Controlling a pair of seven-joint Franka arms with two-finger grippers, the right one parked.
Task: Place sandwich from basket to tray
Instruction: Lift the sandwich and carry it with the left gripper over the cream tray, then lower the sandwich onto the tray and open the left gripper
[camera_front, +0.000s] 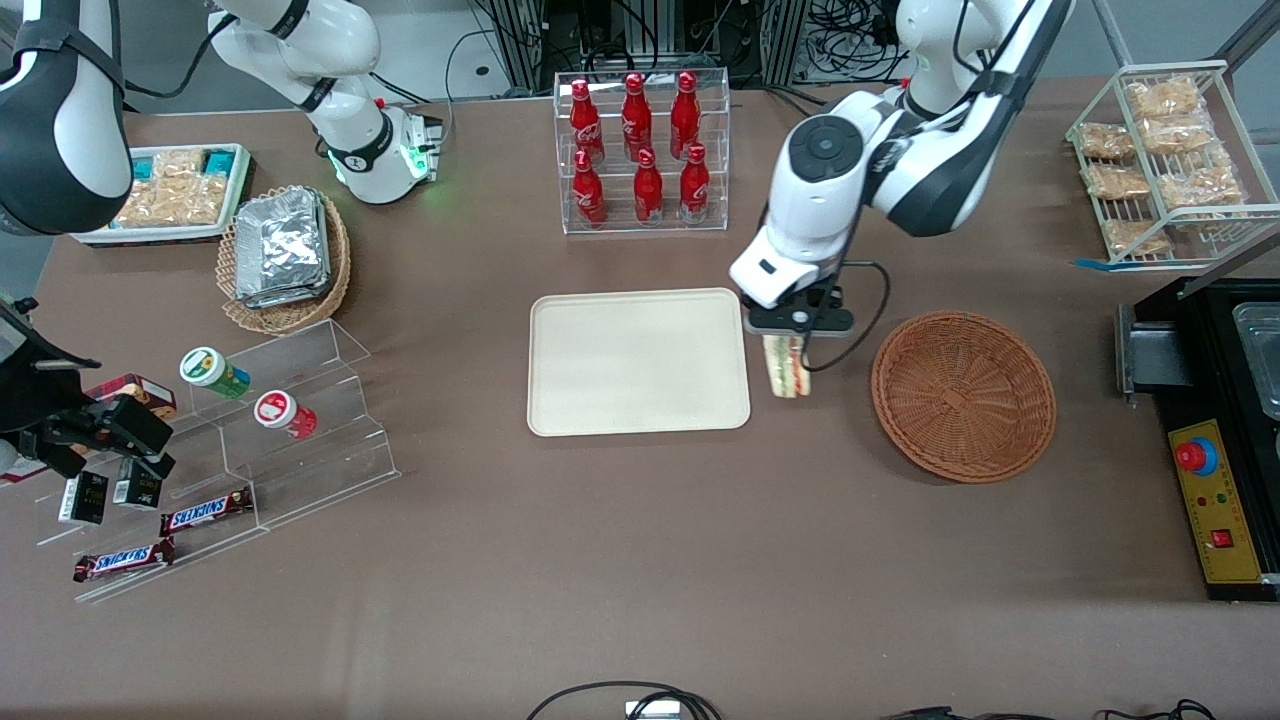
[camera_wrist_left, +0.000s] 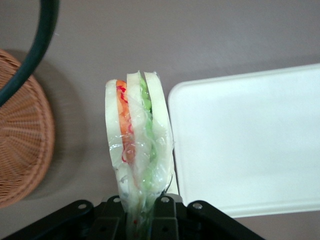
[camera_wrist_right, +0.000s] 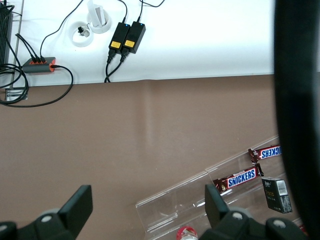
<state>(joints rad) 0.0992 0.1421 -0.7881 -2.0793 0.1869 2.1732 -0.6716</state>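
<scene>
My left gripper (camera_front: 789, 340) is shut on the sandwich (camera_front: 788, 367), a plastic-wrapped wedge of pale bread with orange, red and green layers. It holds the sandwich above the bare table, between the reddish-brown wicker basket (camera_front: 963, 395) and the cream tray (camera_front: 638, 361), close to the tray's edge. In the left wrist view the sandwich (camera_wrist_left: 137, 145) stands out from the gripper (camera_wrist_left: 141, 215), with the tray (camera_wrist_left: 250, 140) on one side and the basket (camera_wrist_left: 22, 145) on the other. The basket holds nothing. The tray is bare.
A clear rack of red bottles (camera_front: 640, 150) stands farther from the camera than the tray. A tan basket of foil packets (camera_front: 285, 255), a white snack tray (camera_front: 170, 195) and an acrylic step shelf (camera_front: 250, 440) lie toward the parked arm's end. A wire snack rack (camera_front: 1165, 160) and black control box (camera_front: 1215, 470) lie toward the working arm's end.
</scene>
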